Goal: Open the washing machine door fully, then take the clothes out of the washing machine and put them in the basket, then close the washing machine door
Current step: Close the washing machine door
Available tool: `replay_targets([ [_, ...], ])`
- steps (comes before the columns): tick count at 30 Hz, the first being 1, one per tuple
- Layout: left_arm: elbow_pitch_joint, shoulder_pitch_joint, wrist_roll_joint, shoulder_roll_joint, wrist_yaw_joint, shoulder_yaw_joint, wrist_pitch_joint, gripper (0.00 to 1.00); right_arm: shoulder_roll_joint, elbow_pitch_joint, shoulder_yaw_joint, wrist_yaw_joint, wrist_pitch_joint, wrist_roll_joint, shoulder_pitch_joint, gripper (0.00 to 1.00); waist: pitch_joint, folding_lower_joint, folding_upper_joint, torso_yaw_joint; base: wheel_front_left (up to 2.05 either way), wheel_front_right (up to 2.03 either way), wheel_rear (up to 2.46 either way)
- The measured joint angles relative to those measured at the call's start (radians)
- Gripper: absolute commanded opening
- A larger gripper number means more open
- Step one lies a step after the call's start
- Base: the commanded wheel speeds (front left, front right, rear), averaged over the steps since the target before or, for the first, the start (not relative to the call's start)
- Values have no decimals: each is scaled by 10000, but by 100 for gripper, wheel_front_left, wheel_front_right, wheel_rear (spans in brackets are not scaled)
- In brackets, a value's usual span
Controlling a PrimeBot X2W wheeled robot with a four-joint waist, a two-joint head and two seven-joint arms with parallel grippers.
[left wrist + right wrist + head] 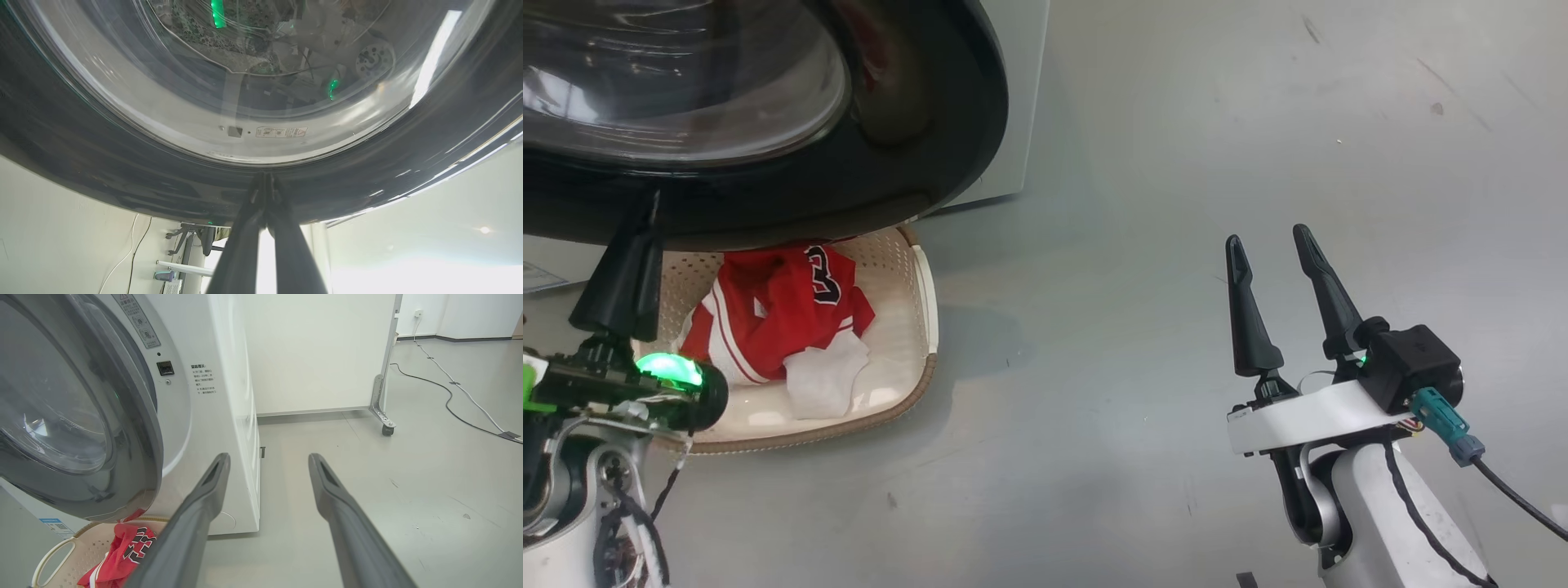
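Red jersey [768, 314]: 1 | white cloth [825, 380]: 1 | basket [928, 302]: 1 | door [956, 122]: 1

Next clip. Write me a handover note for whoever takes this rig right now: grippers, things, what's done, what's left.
Left gripper: shut, empty, tips against the door's black rim.
Right gripper: open, empty, over the floor.
Jersey and white cloth lie in the basket, below the door's lower edge, in front of the washer.
Done: clothes out.
Left: door stands ajar; push it shut.
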Motion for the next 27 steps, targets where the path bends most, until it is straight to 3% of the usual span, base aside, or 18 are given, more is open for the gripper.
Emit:
replay_targets([
  [1, -117, 145, -10, -44, 0, 98, 0, 1, 0, 29, -27, 2, 0, -25, 6, 100, -59, 0, 0, 76, 0, 0, 0],
  [2, -222, 266, -17, -48, 0, 159, 4, 19, 0, 59, -61, 6, 0, -77, 11, 100, -121, 0, 0, 154, 0, 0, 0],
  [4, -430, 500, -17, -48, 0, 198, 73, 34, -6, 109, -128, 15, 0, -115, 58, 100, -239, 0, 0, 309, 0, 0, 0],
  [5, -491, 633, -15, -52, 0, 199, 98, 47, -12, 134, -151, 19, 0, -169, 96, 100, -300, 0, 0, 389, 0, 0, 0],
  [7, -579, 955, -15, -58, 0, 190, 176, 96, -21, 174, -174, 59, 0, -198, 204, 100, -424, 0, 0, 540, 0, 0, 0],
  [8, -629, 1137, -15, -63, 0, 192, 184, 100, -21, 217, -186, 63, 0, -209, 241, 100, -491, 0, 0, 614, 0, 0, 0],
  [18, -1177, 2396, 405, -71, 0, 257, -119, 100, -59, 399, -433, 178, 0, -307, 675, 100, -1170, 0, 0, 1264, 0, 0, 0],
  [21, -1463, 2615, 1210, -59, 0, 378, -546, 100, -82, 407, -543, 180, 0, -332, 777, 100, -1338, 0, 0, 1453, 0, 0, 0],
  [27, -2477, 2983, 4128, -54, -2, 422, -1626, 100, -84, 441, -616, 244, 0, -372, 842, 100, -1682, 0, 0, 1755, 0, 0, 0],
])
